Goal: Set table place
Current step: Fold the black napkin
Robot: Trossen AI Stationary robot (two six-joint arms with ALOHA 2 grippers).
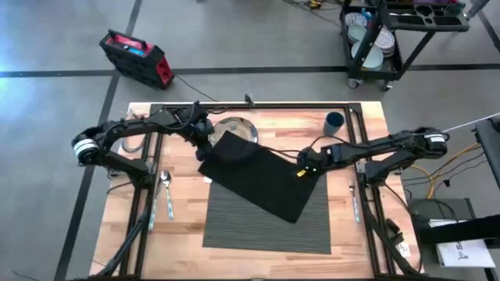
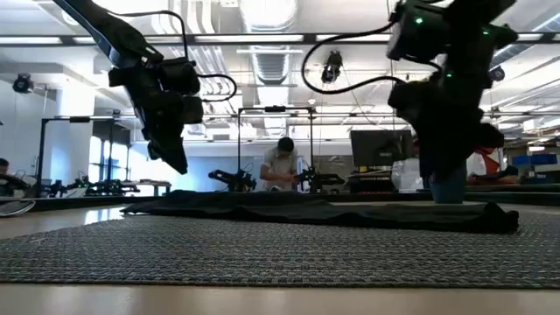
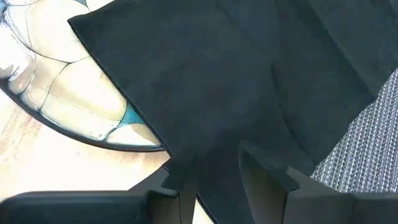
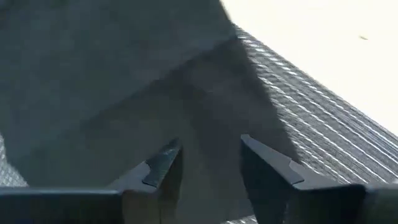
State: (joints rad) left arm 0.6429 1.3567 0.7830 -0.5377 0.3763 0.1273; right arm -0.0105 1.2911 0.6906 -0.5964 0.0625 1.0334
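At frame centre on the table (image 1: 180, 226), the black napkin (image 1: 262, 176) lies askew across the ribbed placemat (image 1: 269, 222) and the plate (image 1: 238, 127); left claw (image 1: 202, 152) and right claw (image 1: 301, 170), fingers apart, flank this limp, light cloth, best pinched at corners.

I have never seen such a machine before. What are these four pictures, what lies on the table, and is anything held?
This is a robot with two dark arms at a wooden table. One picture looks down from above, one looks level across the tabletop, and two come from cameras on the wrists. On the table lie a striped grey placemat, a black cloth spread slantwise over its far part, a plate partly under the cloth, a spoon and a blue cup. The left end effector and the right end effector hover over opposite corners of the cloth, both open. Nothing is held.
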